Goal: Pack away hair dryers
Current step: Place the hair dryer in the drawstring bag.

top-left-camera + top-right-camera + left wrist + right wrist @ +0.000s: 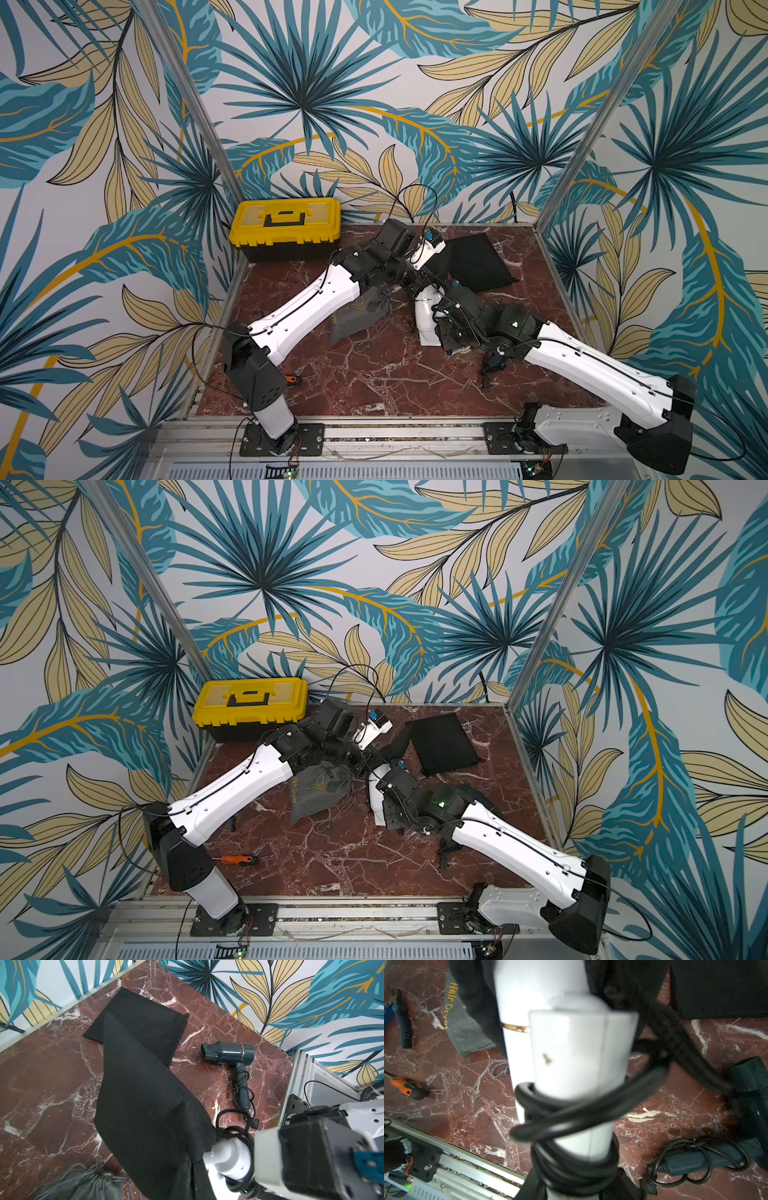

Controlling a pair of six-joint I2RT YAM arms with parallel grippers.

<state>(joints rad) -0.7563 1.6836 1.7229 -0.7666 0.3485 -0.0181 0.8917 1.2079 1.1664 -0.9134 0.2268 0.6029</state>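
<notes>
So, the left gripper (363, 745) is being held fully closed. Going by the cloth rising up to it in the left wrist view, the mouth hem of the black pouch (145, 1105) is being pinched and held up off the table (374, 382), around the middle and a bit toward the far edge. The right gripper (262, 1158) is being clamped partway shut around the handle of the white hair dryer (571, 1059), with the cord (591, 1109) being carried along wound round it. The barrel end is being poked into the pouch mouth. How deep can't be told, but the gold ring (515, 1027) and the whole handle are being shown outside the cloth.

Step in hand, by the look of it: the white one is being bagged, and it's only just going in. What's being called for next is a push of the dryer deeper along the pouch while the hem is being held up and open. Heads up: the pouch drawstring (226, 1124) is being draped against the cord loops, so a snag is looking likely.

Further out, a teal hair dryer (228, 1054) is lying unbagged toward the near right corner. A second black pouch (473, 259) is lying flat toward the far right corner, and a grey pouch (320, 789) is sitting under the left arm (232, 787). Whether anything is being held inside it can't be told. No third dryer is being shown.
</notes>
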